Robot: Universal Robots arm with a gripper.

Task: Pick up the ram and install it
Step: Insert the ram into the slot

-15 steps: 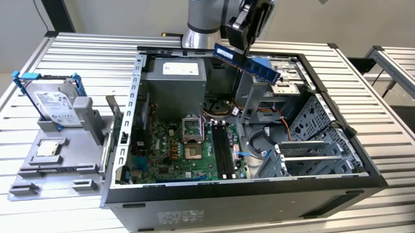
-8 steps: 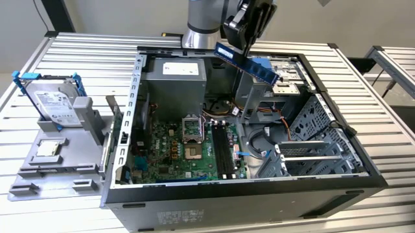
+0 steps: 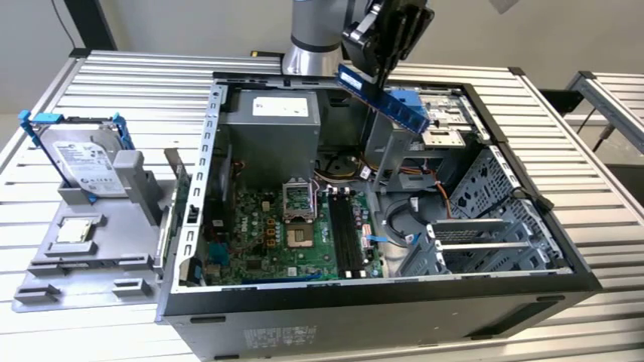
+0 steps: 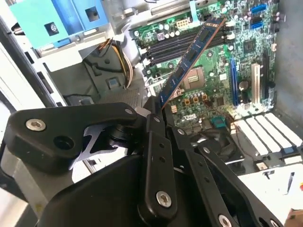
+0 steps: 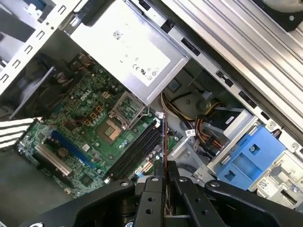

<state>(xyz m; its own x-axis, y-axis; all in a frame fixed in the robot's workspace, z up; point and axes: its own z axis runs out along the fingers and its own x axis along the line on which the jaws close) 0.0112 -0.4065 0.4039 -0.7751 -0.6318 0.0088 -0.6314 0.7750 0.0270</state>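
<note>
You're looking at a bench (image 3: 121, 83) built of pale, ribbed aluminium slats that run from side to side across the exterior view. Behind it stands a plain, light-coloured wall (image 3: 201, 23), and a dark upright post (image 3: 90, 23) rises against that wall at the exterior view's left. At the exterior view's right you see a second bench (image 3: 616, 87) of the same slats, set apart from the first by a gap, with dark floor (image 3: 622, 170) below it. Bright light washes the slats at the exterior view's left almost white.
</note>
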